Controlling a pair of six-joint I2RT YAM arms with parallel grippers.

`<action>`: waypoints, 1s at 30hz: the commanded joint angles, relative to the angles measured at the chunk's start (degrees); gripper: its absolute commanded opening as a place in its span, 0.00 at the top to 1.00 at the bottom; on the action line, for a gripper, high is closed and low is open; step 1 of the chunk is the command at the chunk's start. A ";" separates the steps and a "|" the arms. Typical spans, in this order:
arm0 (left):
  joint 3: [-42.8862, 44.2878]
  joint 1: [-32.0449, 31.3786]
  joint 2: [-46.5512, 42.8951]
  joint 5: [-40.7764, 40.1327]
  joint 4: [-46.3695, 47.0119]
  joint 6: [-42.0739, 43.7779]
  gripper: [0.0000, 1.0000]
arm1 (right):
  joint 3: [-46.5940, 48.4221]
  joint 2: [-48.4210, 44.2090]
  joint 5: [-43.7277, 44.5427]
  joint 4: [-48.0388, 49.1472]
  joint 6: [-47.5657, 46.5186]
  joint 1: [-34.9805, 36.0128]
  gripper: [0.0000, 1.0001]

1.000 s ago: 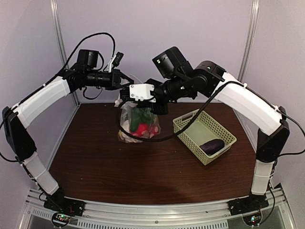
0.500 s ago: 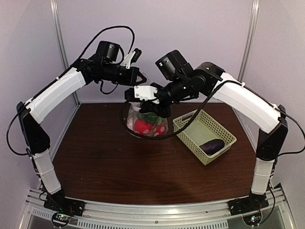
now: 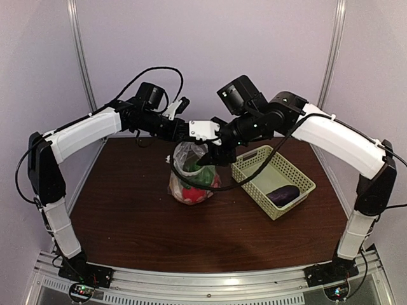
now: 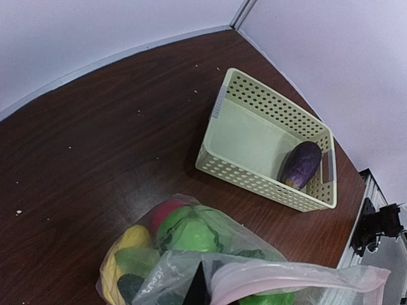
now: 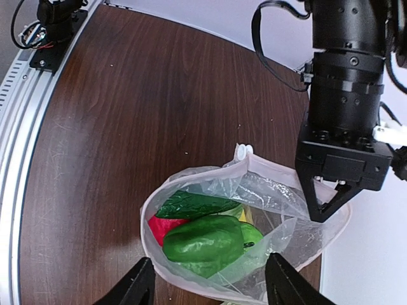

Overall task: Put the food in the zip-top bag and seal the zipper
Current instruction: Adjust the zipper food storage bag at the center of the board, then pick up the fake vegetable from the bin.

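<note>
The zip-top bag (image 3: 191,181) stands on the table with its mouth open, hanging from my left gripper (image 3: 182,136), which is shut on the rim. In the right wrist view that gripper (image 5: 324,213) pinches the rim's far side. Inside lie a green pepper-like piece (image 5: 203,244), a red piece (image 5: 159,225) and a dark green piece (image 5: 191,204). The left wrist view shows a yellow piece (image 4: 124,244) and the pinkish zipper (image 4: 299,279). My right gripper (image 5: 210,283) is open over the mouth's near edge. A purple eggplant (image 3: 283,194) lies in the basket.
A pale green lattice basket (image 3: 254,175) stands right of the bag, angled, with the eggplant in its near corner. Grey walls and metal posts close the table's back and sides. A black cable hangs from the right arm across the bag's front.
The bag has come down from mid-air to rest on the table. My right gripper has opened and let go of the rim. The left gripper still holds it.
</note>
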 commanded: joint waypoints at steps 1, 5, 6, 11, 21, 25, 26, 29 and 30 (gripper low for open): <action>-3.83 0.01 -2.42 7.88 7.55 -0.05 1.00 | -2.01 -6.89 -5.99 -1.55 2.65 -2.73 0.38; -5.41 -0.08 -2.42 7.80 8.41 -0.04 1.00 | -8.58 -13.09 -12.07 -1.49 3.25 -8.49 0.34; -5.43 -0.08 -2.46 7.84 8.44 -0.04 1.00 | -10.68 -14.41 -12.21 -1.62 2.63 -10.23 0.34; -5.77 -0.08 -3.11 9.61 8.89 -0.93 1.00 | -23.51 -18.67 -10.20 -2.31 -1.10 -20.32 0.31; -5.30 -0.48 -8.35 14.30 9.55 -3.49 1.00 | -34.64 -13.10 1.72 -7.18 -10.21 -34.07 0.25; 0.88 -0.85 -8.29 2.06 -3.63 -3.46 1.00 | -34.66 -11.37 4.59 -7.83 -11.40 -34.44 0.24; 3.07 -0.99 -7.28 0.69 -6.86 -2.81 1.00 | -34.47 -11.04 4.84 -7.84 -11.52 -34.44 0.24; 4.26 -1.14 -5.88 0.46 -8.95 -1.60 1.00 | -33.77 -10.11 5.42 -8.26 -12.70 -34.29 0.24; 4.03 -1.14 -5.78 1.39 -8.49 -1.55 1.00 | -33.79 -9.50 6.47 -8.28 -13.04 -34.07 0.25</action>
